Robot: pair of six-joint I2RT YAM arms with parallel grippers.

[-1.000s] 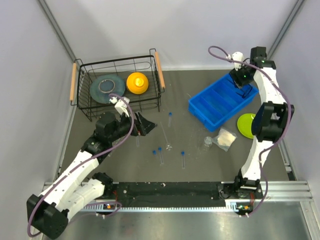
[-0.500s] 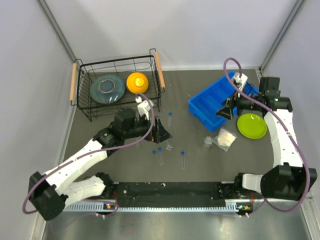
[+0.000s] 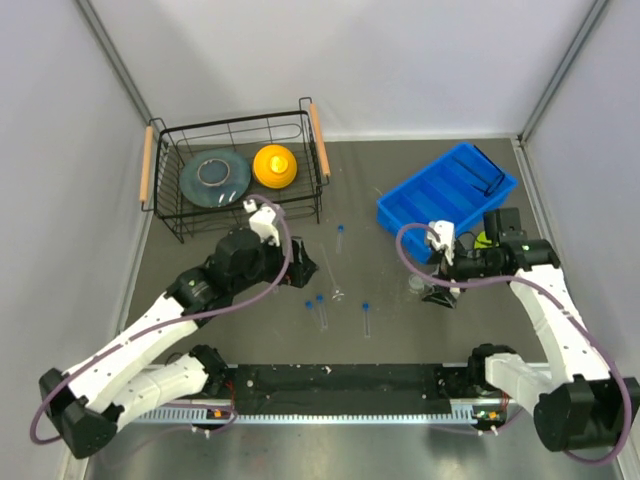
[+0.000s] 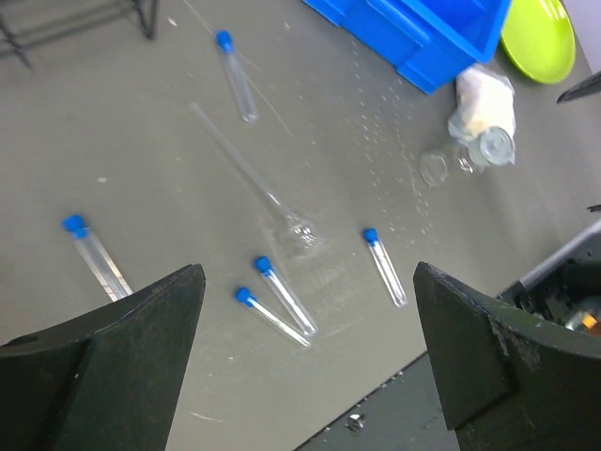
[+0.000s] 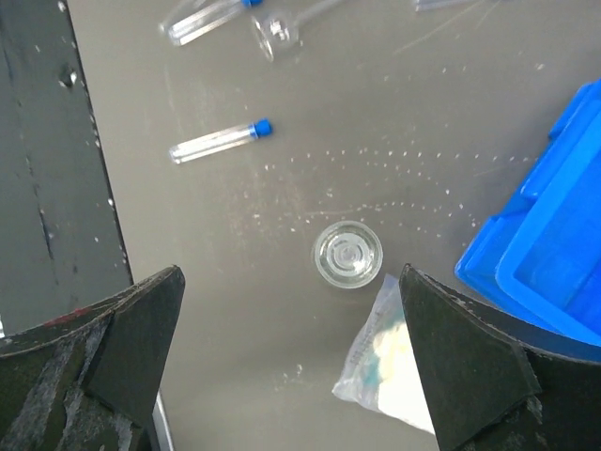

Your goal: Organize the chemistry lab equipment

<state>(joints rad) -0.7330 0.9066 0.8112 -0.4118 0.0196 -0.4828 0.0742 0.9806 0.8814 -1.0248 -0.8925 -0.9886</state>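
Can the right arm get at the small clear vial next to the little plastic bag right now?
Probably yes. The right gripper hangs open above the small clear vial, with nothing over it. The clear plastic bag lies close on one side and might get brushed.

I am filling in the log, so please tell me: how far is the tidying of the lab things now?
Done: the black-framed glasses are in the blue tray; five capped tubes lie loose on the table and the small vial stands outside the blue tray. In hand: nothing, the left gripper and right gripper are open and empty. Left: the rest of the sorting.
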